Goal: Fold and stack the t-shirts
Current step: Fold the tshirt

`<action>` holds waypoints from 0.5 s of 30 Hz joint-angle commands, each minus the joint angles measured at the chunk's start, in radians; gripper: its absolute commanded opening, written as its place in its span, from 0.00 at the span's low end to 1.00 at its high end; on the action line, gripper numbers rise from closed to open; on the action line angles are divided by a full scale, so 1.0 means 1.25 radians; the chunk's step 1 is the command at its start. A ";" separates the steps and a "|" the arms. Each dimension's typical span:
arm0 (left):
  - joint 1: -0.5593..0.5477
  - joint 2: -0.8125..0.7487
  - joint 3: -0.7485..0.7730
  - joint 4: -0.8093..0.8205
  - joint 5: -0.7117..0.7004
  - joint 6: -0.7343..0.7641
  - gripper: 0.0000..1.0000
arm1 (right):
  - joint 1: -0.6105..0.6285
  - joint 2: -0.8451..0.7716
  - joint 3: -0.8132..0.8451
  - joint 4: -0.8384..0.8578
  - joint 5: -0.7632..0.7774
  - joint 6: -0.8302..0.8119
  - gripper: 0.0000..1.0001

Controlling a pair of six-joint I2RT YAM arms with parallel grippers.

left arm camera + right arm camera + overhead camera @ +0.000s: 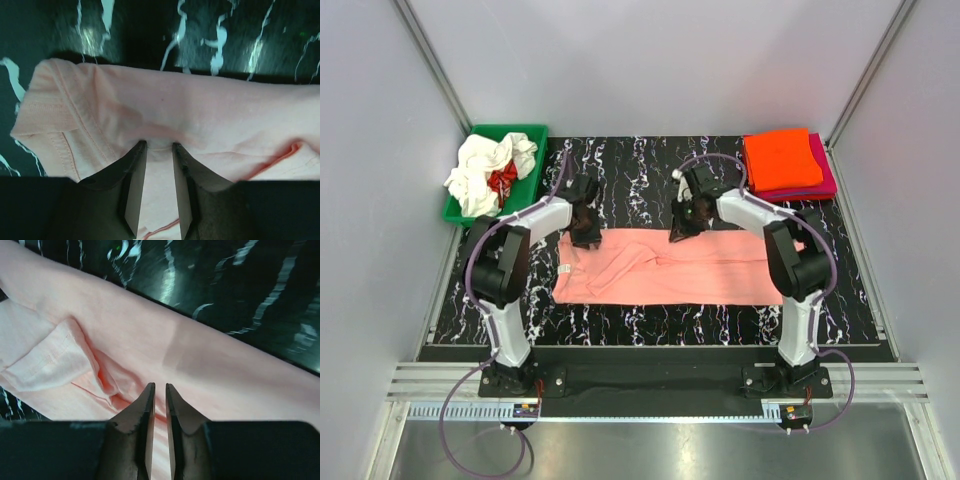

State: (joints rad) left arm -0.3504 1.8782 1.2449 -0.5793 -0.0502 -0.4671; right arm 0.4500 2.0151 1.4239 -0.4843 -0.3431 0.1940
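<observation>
Left jaws, right jaws, both narrow, empty, near far edge of salmon-pink t-shirt [660, 280]

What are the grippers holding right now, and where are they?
Nothing; both are over the salmon-pink t-shirt near its far edge: left gripper near the left end, right gripper near the middle.

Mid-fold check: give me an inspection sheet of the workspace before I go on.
Surface: black marbled mat, flat.
Job's things: pink shirt laid out as a long band mid-mat; orange shirt stacked on magenta shirt, far right corner; white shirts and a red shirt crumpled in the green bin, far left.
Clutter: nothing seen.
Grippers: left gripper and right gripper both appear empty, near the pink shirt's far edge.
Cables: purple cables loop along both arms.
Surroundings: plain grey walls.
</observation>
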 commanded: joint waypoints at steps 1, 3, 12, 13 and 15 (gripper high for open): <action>0.038 0.050 0.090 0.019 0.008 0.008 0.34 | -0.037 -0.129 -0.021 0.033 0.177 0.111 0.21; 0.048 0.099 0.128 0.019 0.033 0.008 0.34 | -0.051 -0.170 -0.037 0.036 0.208 0.127 0.22; 0.064 0.317 0.480 0.011 0.139 0.004 0.34 | -0.053 -0.421 -0.112 0.039 0.327 0.154 0.25; 0.064 0.340 0.522 0.011 0.152 0.006 0.34 | -0.053 -0.436 -0.118 0.040 0.327 0.154 0.25; 0.064 0.424 0.617 0.009 0.191 0.003 0.34 | -0.053 -0.472 -0.133 0.040 0.338 0.157 0.25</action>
State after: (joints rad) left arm -0.2668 2.2971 1.8587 -0.5991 0.0864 -0.4679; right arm 0.3790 1.4998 1.2881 -0.4534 0.0010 0.3645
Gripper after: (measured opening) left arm 0.340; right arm 0.252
